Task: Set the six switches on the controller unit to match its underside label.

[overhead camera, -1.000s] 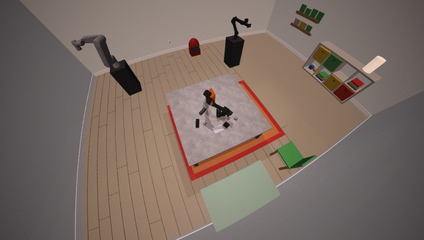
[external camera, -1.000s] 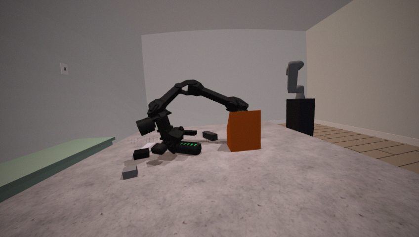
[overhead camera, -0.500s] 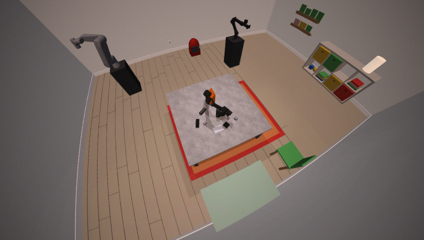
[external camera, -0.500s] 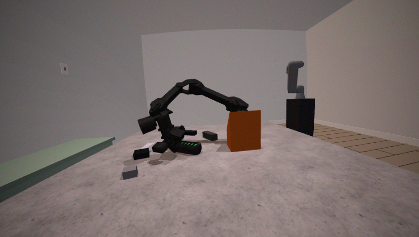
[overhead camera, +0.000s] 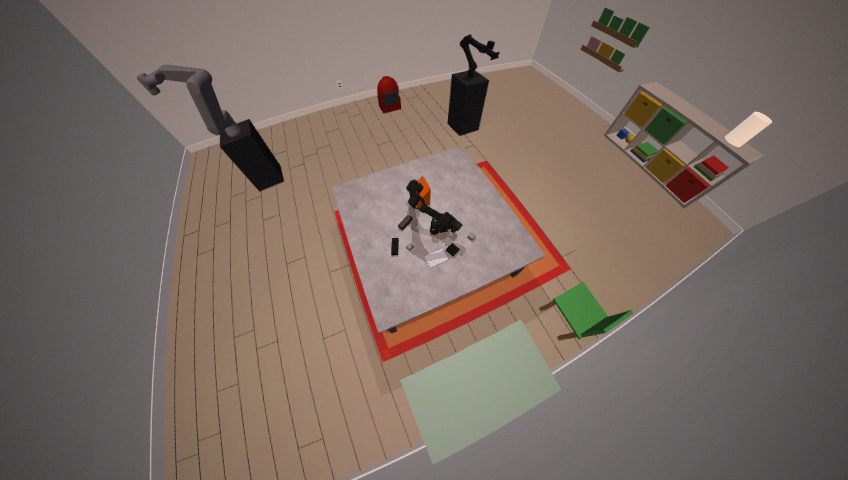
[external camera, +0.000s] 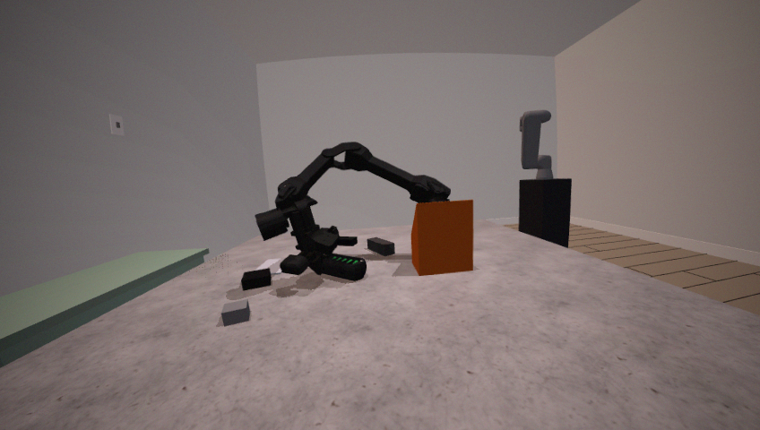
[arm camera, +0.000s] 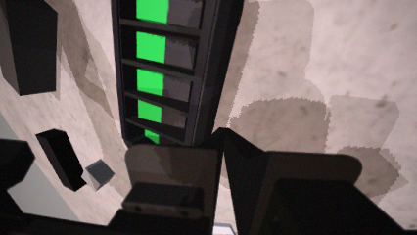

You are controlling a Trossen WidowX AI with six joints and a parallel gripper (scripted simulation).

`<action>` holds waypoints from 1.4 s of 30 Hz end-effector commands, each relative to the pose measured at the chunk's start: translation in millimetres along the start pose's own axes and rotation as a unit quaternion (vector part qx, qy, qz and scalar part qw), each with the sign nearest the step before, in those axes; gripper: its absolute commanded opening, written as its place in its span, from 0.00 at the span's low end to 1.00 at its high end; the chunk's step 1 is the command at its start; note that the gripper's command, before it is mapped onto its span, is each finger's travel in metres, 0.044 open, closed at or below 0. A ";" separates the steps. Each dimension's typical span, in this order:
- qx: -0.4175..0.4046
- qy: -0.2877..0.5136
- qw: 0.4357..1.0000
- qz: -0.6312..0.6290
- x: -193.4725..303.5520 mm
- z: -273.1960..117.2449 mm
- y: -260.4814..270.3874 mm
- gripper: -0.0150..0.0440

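Note:
The dark grey controller unit (external camera: pixel 349 269) (arm camera: pixel 222 54) lies with its switch side up. In the wrist view several rockers show their green ends on the left and dark ends on the right; which ends are pressed down is hard to tell. The nearest visible rocker (arm camera: pixel 152 136) is partly hidden by my left finger. The label on the underside is hidden. My gripper (arm camera: pixel 223 132) is shut and empty, its tips at the near end of the unit. Whether they touch it I cannot tell. In the top view the arm covers most of the unit.
Black blocks (overhead camera: pixel 405 222) (overhead camera: pixel 394 246) (overhead camera: pixel 452 249) and grey cubes (overhead camera: pixel 410 246) (overhead camera: pixel 471 236) lie around the unit on the bench (overhead camera: pixel 404 297). A white sheet (overhead camera: pixel 437 259) lies nearby. An orange block (external camera: pixel 444 239) stands under the arm's base.

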State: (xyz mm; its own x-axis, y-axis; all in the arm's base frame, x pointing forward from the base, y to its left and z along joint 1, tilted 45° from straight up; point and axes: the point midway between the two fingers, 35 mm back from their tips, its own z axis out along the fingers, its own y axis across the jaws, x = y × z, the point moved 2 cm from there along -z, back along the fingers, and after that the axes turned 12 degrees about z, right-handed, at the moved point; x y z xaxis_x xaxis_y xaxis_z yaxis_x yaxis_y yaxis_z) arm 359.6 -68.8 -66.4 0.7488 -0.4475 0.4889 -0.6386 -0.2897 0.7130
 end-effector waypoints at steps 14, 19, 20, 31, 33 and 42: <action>-0.008 -0.003 1.000 -0.004 0.8 9.7 20.1 0.25; -0.008 -0.003 1.000 -0.004 1.0 10.8 23.9 0.25; -0.008 -0.003 1.000 -0.004 1.0 11.0 24.5 0.25; -0.008 -0.003 1.000 -0.004 0.7 13.0 31.4 0.25; -0.008 -0.003 1.000 -0.004 0.6 13.3 32.7 0.25; -0.008 -0.003 1.000 -0.005 0.0 14.9 38.1 0.25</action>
State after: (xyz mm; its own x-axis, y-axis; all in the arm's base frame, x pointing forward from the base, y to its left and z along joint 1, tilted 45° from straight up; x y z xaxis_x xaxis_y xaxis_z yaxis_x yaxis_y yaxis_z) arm 340.6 -85.1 -47.0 0.7480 -0.4437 0.4936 -0.6410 -0.2902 0.7106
